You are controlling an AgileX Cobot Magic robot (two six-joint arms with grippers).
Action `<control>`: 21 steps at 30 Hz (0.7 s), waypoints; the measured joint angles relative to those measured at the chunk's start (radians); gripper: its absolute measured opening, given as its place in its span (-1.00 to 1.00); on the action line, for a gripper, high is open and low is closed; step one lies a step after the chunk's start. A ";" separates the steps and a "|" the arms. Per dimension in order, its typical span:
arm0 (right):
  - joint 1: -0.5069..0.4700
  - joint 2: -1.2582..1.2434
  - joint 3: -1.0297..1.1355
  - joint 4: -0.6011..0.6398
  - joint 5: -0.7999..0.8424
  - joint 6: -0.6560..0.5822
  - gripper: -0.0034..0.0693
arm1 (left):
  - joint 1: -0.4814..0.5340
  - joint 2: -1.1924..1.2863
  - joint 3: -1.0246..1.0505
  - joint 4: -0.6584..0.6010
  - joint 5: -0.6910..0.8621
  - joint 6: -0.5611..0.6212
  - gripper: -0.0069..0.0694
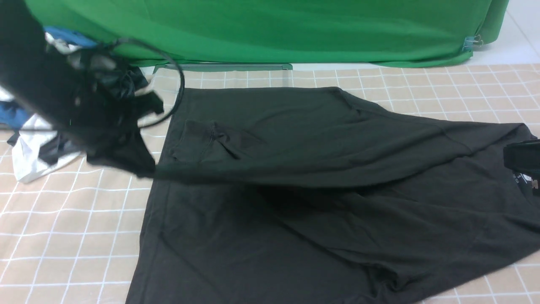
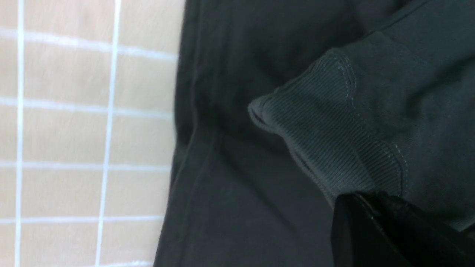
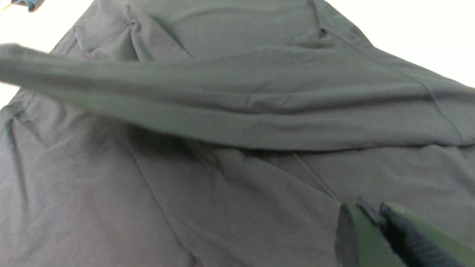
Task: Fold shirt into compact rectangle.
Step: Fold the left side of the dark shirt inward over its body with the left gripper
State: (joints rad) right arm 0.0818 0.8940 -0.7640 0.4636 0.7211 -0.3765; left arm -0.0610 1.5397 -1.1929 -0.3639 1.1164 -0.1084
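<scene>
The black T-shirt spans the desk from centre to right, soft, limp and fairly light. Left tool clamps its raised edge; right tool's grip I can't tell. Best pinch layered hems (single plies sag).

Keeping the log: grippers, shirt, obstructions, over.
Left gripper shut on shirt, lifting cloth. Right gripper at shirt, grip unclear. Shirt creased, unfinished. No obstruction seen.

A small "S" can be read on the printed neck label; its other marks are too small.
</scene>
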 joint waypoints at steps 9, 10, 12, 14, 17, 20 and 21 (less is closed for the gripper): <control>0.000 0.000 0.000 0.000 0.002 0.001 -0.65 | 0.000 -0.015 0.261 -0.007 -0.237 -0.010 -0.77; 0.000 0.000 0.000 0.000 0.002 0.001 -0.65 | 0.000 -0.015 0.284 -0.007 -0.269 -0.010 -0.77; 0.000 0.000 0.000 0.000 0.002 0.001 -0.65 | 0.000 -0.015 0.304 -0.008 -0.290 -0.010 -0.77; 0.000 0.000 0.000 0.000 0.002 0.001 -0.65 | 0.000 -0.014 0.324 -0.008 -0.307 -0.007 -0.77; 0.000 0.000 0.000 0.000 0.002 0.001 -0.65 | 0.000 -0.008 0.341 -0.008 -0.310 -0.004 -0.77; 0.000 0.000 0.000 0.000 0.002 0.001 -0.65 | 0.000 0.015 0.355 -0.008 -0.324 -0.001 -0.77; 0.000 0.000 0.000 0.000 0.002 0.001 -0.65 | 0.000 0.026 0.358 -0.008 -0.328 0.007 -0.77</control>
State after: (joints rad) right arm 0.0818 0.8940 -0.7640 0.4636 0.7233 -0.3758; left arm -0.0610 1.5659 -0.8352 -0.3721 0.7880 -0.1015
